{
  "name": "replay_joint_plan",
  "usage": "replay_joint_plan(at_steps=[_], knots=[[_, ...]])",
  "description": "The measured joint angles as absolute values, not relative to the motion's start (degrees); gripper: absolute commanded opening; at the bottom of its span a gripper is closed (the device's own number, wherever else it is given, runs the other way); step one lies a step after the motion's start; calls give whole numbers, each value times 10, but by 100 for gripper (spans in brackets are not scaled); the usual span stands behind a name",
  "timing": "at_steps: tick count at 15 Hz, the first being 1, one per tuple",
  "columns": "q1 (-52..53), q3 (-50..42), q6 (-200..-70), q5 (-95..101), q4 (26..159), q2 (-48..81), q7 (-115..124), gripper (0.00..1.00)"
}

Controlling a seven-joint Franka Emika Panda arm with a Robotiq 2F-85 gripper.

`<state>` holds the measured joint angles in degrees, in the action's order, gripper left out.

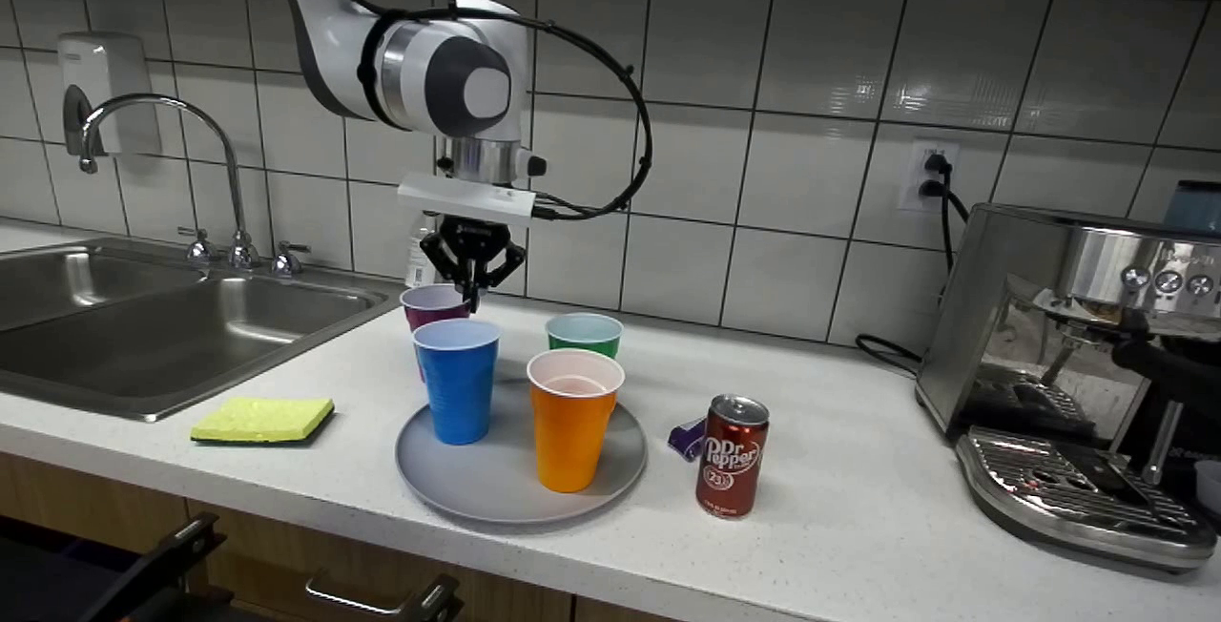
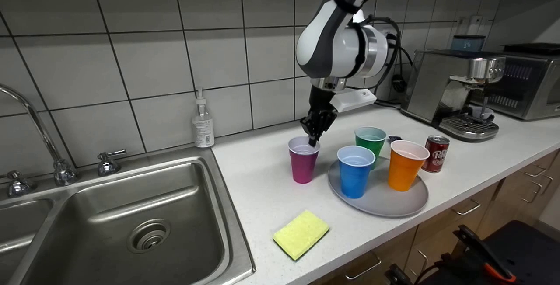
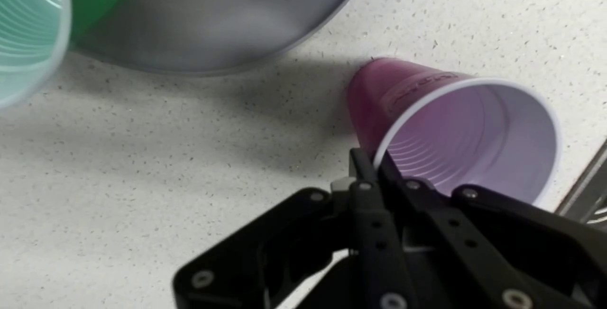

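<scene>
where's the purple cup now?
In an exterior view, the purple cup is left of the blue cup, between the sink and gray plate, held by the gripper.

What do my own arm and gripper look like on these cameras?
The arm is white with dark grey panels and a silver ring. A black cable loops outside it, with black straps around the arm. A white bar sits above the gripper, which is black, with angular linkages and round silver screws.
</scene>
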<state>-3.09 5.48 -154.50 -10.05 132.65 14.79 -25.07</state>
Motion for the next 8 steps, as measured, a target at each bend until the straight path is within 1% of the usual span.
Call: replay_joint_plan(at_steps=[8], knots=[[-41, 66, -1547, -171, 1341, 116, -264, 1]])
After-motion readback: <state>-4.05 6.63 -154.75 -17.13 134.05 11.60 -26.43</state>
